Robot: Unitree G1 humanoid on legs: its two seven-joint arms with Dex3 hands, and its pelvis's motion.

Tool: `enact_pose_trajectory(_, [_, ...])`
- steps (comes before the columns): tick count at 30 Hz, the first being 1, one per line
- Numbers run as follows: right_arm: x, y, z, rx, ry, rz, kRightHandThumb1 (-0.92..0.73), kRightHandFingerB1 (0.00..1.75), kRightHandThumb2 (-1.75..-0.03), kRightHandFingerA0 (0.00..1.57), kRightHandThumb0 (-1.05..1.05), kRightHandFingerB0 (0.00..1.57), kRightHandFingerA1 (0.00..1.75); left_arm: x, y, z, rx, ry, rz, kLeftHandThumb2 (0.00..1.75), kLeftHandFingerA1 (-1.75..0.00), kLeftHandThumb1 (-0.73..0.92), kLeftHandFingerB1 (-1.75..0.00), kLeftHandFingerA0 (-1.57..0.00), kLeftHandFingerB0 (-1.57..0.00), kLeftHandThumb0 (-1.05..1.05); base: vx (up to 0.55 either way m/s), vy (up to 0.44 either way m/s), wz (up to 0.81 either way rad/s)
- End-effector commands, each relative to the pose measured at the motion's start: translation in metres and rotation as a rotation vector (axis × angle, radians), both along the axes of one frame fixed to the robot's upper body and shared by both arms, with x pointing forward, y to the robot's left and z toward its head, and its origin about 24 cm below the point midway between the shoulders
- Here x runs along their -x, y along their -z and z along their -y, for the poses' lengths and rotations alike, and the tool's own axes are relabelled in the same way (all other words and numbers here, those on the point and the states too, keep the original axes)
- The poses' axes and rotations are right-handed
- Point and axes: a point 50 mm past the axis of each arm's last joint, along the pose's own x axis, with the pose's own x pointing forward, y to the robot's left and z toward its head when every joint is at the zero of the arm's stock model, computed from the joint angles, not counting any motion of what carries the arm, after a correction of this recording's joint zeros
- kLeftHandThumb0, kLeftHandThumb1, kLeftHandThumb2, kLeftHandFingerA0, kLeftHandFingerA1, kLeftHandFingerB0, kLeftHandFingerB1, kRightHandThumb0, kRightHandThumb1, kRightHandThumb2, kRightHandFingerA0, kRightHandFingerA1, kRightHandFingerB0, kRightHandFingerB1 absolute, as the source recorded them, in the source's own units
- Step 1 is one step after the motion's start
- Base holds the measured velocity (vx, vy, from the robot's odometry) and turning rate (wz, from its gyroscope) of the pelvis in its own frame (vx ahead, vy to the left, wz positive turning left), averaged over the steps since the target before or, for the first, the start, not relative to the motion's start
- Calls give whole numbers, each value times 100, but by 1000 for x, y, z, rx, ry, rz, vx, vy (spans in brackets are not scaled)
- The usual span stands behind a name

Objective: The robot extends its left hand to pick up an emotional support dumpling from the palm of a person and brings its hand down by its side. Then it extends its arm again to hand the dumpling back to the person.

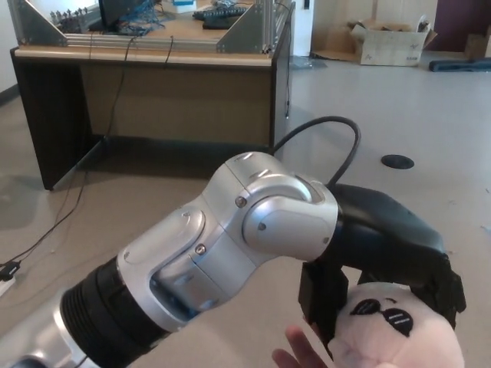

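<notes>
Pink plush dumpling with sunglasses is sitting low right on a person's palm, offered up for the taking. Left hand is reaching over it, thumb and fingers closing around its top, seemingly grasping it, though the contact points are hidden. Palm and dumpling are running off the frame edge. Right hand isn't showing.

Left hand over dumpling, person's hand beneath, desk behind
</notes>
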Motion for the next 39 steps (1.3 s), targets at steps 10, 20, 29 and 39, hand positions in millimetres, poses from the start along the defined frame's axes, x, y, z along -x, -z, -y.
enact_pose_trajectory(10, [1, 5, 9, 261, 601, -53, -76, 43, -63, 37, -76, 53, 46, -10, 11, -13, 119, -47, -3, 88, -82, 45, -65, -87, -79, -43, 0, 0, 0])
enact_pose_trajectory(20, [-7, -16, 22, 132, 88, 45, -78, 65, -63, 64, -30, 53, 98, -15, 12, -19, 172, -68, -32, 63, -149, 64, -91, -76, -79, -25, 0, 0, 0])
enact_pose_trajectory(29, [-11, -29, 24, 131, -120, 46, -57, 60, -95, 81, -44, 56, 81, -25, 7, -27, 327, -186, -343, 81, -157, 71, -133, -77, -72, -19, 0, 0, 0])
enact_pose_trajectory(39, [-14, -34, 22, 60, -103, 96, -61, 42, -58, 79, -30, 65, 48, -37, -8, -35, 421, -231, -441, 78, -143, 73, -111, -73, -76, -25, 0, 0, 0])
